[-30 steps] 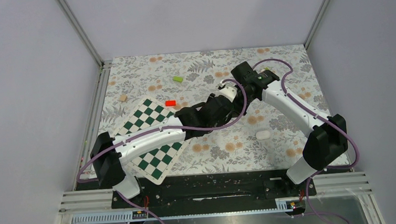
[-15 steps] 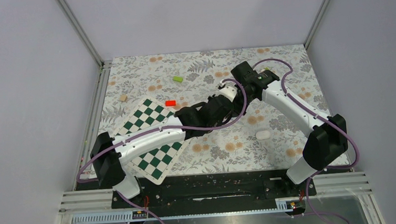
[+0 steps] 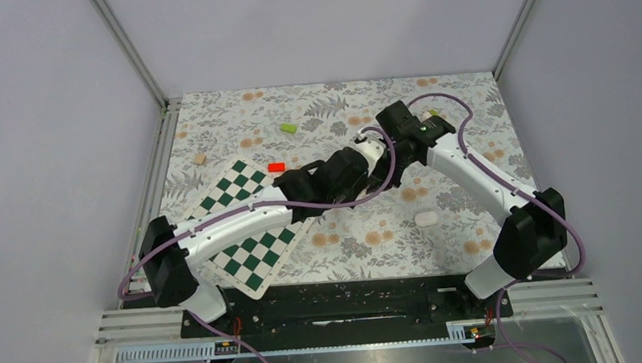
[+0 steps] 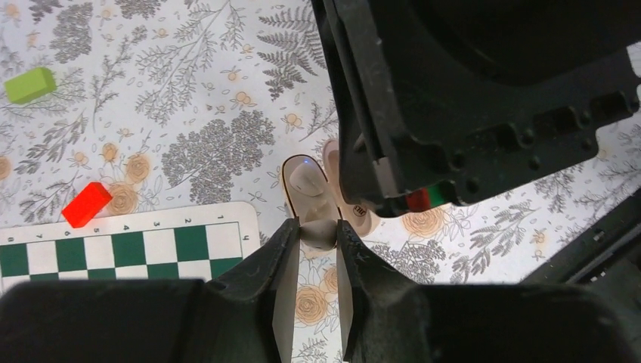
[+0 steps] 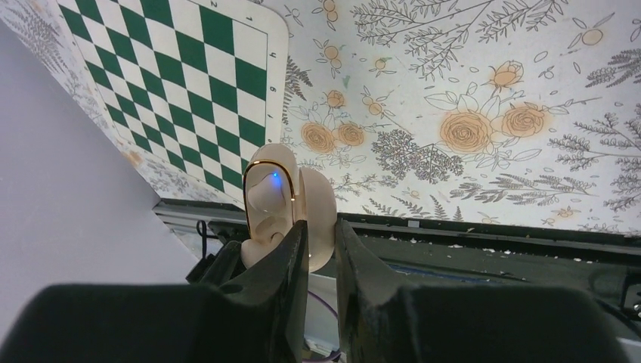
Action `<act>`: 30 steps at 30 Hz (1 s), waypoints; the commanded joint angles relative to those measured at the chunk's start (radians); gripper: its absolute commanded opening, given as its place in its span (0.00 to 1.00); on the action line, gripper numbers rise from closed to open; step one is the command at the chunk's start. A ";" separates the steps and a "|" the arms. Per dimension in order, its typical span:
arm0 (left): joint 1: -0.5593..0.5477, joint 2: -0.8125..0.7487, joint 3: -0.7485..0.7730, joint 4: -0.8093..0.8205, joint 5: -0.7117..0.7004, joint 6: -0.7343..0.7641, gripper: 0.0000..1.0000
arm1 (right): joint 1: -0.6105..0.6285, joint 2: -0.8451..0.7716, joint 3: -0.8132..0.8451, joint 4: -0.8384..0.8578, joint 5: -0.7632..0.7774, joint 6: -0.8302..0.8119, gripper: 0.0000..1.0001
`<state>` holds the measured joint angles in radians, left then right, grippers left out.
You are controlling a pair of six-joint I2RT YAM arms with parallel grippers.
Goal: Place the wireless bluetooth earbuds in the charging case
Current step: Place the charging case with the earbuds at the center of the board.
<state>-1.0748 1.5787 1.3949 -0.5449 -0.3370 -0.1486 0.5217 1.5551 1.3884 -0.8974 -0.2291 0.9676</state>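
The charging case [image 3: 373, 150] is white, open and lifted above the floral table near the middle back. My right gripper [image 3: 381, 142] is shut on one half of it. In the right wrist view the case [image 5: 266, 189] shows a gold rim, a blue light and a pale earbud shape inside, and my right gripper [image 5: 321, 231] pinches the half behind. My left gripper [image 4: 317, 240] is shut on a small whitish earbud [image 4: 318, 230] and holds it against the lower end of the open case [image 4: 305, 184]. In the top view my left gripper [image 3: 365, 160] meets the case from the left.
A green-and-white chessboard mat [image 3: 248, 229] lies under my left arm. A red block [image 3: 276, 167], a green block [image 3: 288, 127] and a tan block [image 3: 200, 158] lie around it. A small white rounded object [image 3: 426, 218] lies on the table at front right.
My left arm has swung a little to the left at its elbow, and its gripper has closed further. The right arm has barely moved.
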 commanded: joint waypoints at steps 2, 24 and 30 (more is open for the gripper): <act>0.016 -0.059 -0.010 0.072 0.144 0.016 0.19 | 0.004 -0.074 -0.057 0.083 -0.073 -0.075 0.00; 0.061 -0.093 -0.029 0.067 0.280 0.031 0.27 | 0.004 -0.109 -0.055 0.058 -0.234 -0.397 0.00; 0.062 -0.104 -0.030 0.068 0.265 0.027 0.37 | 0.005 -0.121 -0.064 0.055 -0.246 -0.409 0.00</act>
<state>-1.0210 1.5227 1.3655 -0.5423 -0.0677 -0.1242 0.5205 1.4799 1.3102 -0.8272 -0.3996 0.5903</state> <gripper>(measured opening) 0.353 0.226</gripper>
